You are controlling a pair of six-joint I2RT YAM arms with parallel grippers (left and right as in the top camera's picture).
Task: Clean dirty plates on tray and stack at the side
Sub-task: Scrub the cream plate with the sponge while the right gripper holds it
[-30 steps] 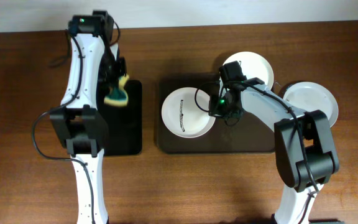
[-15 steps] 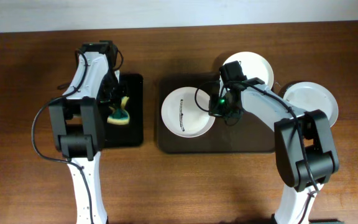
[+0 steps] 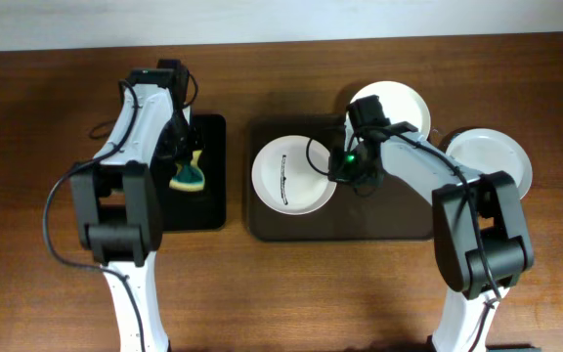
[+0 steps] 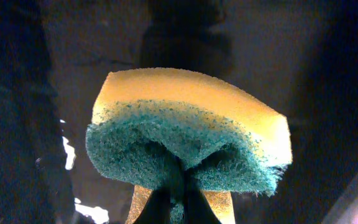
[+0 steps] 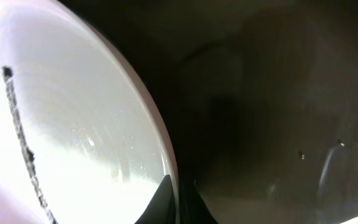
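The cleaning looks barely under way. One round white shallow plate (image 3: 296,191) lies on the left half of the large dark brown rectangular tray (image 3: 360,220). Its thin black line mark (image 3: 283,179) is plain in both the overhead and right wrist views, so this plate is not yet wiped. The right gripper (image 5: 176,202) is closed on that plate's right rim, the edge pinched between its fingers, probably to steady it. The left gripper (image 4: 176,208) is clamped on the middle of a yellow sponge with a green scouring face (image 4: 185,146). It hangs over the smaller black tray (image 3: 208,210) to the left, well apart from the marked plate, so nothing is being scrubbed. A second white plate (image 3: 399,103) sits at the brown tray's far edge, partly hidden by the right arm; whether it carries a mark I cannot tell. A third white plate (image 3: 492,161) rests on the wooden table (image 3: 291,293) just beside the tray's right end and shows no mark, so it may be finished and start the stack. What remains, as I judge it, is to wipe the marked plate, deal with the far one, and pile both on the side plate.
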